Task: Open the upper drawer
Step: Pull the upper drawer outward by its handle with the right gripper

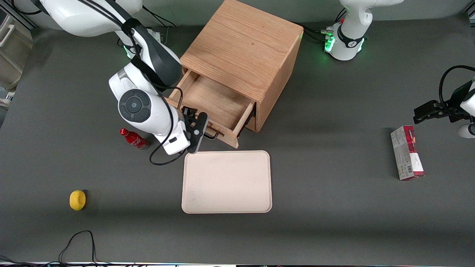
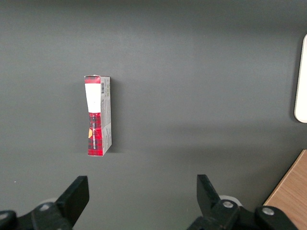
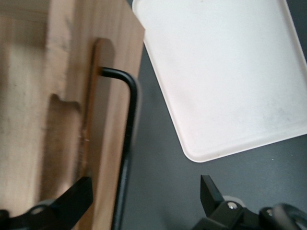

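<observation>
My gripper (image 1: 197, 129) hangs with jaws spread, apparently astride the thin black wire handle (image 3: 127, 143) of the upper drawer (image 1: 215, 107), a shallow oak tray pulled well out of its grainy cabinet (image 1: 243, 48), the smooth cream tray (image 1: 227, 181) at six o'clock.

The upper drawer (image 1: 217, 107) is light oak with visible grain, matt; its thin handle (image 3: 128, 143) looks like smooth black metal. At six o'clock from it, the cream tray (image 1: 226, 181) looks matt plastic. The gripper (image 1: 196, 130) is black, at the handle.
</observation>
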